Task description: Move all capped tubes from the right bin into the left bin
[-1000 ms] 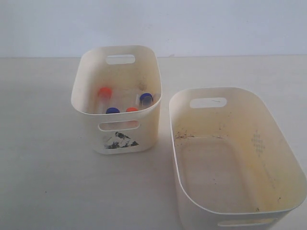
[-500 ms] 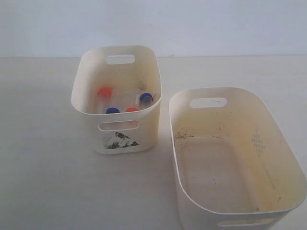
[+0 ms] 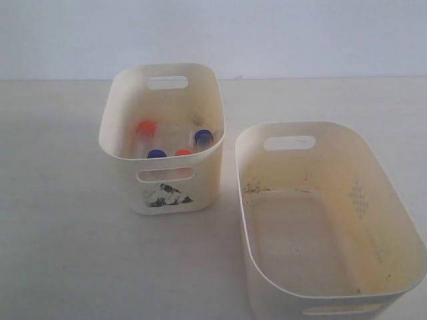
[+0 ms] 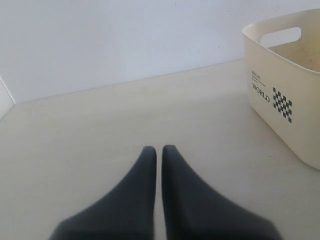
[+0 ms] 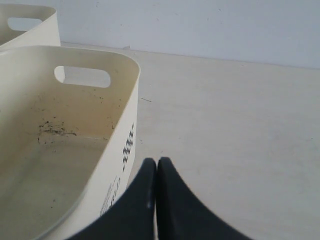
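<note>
1. The left jaws and the right jaws are each clenched, tips together with nothing between them, above the pale beige surface (image 3: pixel 67 240).
2. The wide cream plastic right bin (image 3: pixel 320 163), with a diamond dot pattern inside, stands nearest.
3. Just beside it and farther back, the smaller cream plastic left bin (image 3: pixel 208 177) with a torn sticker holds all four clear capped tubes (image 3: pixel 157 154), two with orange-red caps and two with blue.

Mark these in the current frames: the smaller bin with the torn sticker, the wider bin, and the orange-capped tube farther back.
left bin (image 3: pixel 203 183), exterior view, bare front wall near a corner.
right bin (image 3: pixel 300 240), exterior view, bare inner floor.
rear orange-capped tube (image 3: pixel 145 127), exterior view, its cap.
</note>
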